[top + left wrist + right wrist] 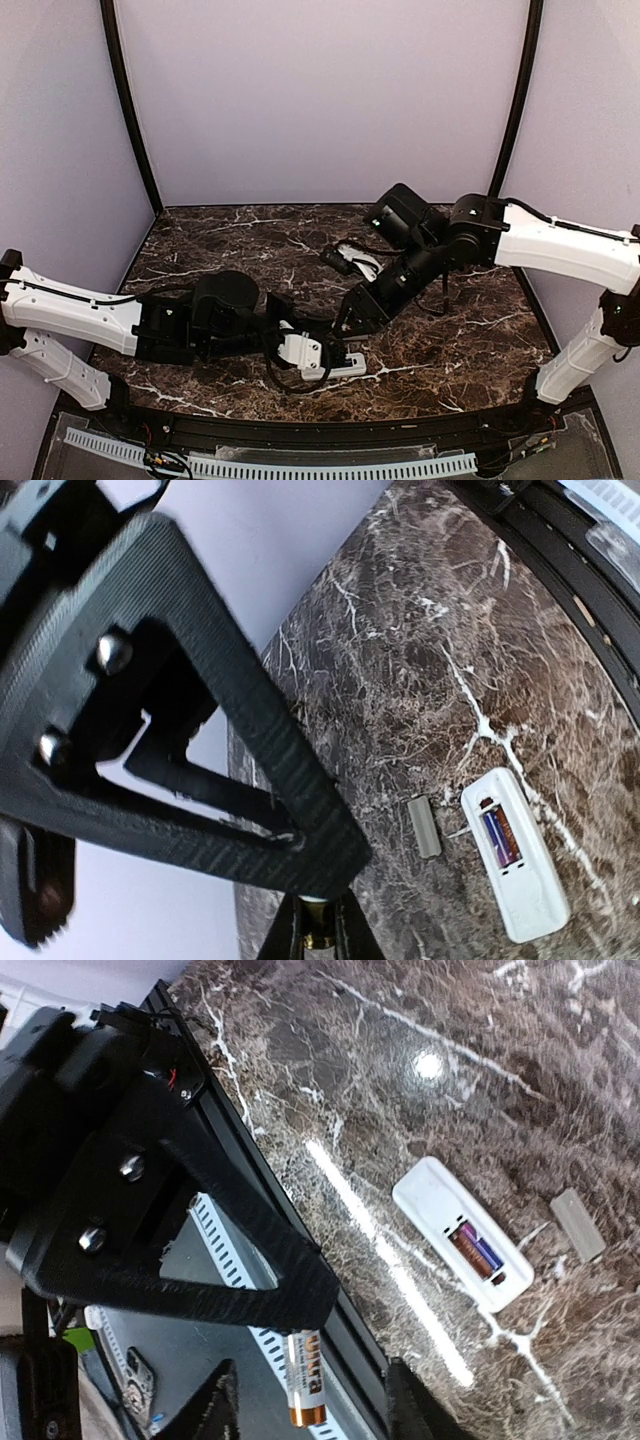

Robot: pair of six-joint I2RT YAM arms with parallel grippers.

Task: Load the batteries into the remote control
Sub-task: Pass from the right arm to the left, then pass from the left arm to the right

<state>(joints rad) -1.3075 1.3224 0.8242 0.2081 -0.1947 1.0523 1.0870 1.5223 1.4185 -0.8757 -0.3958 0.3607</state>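
White plastic remote control lies back-up on the marble table, with a seated battery showing in its open compartment. The loose battery is judged light, rigid and smooth-cased, so liable to slip; it is best pinched across the body. The left gripper is clamped on one end, aloft near the remote. The right gripper stands parted, its fingers flanking the battery without contact.
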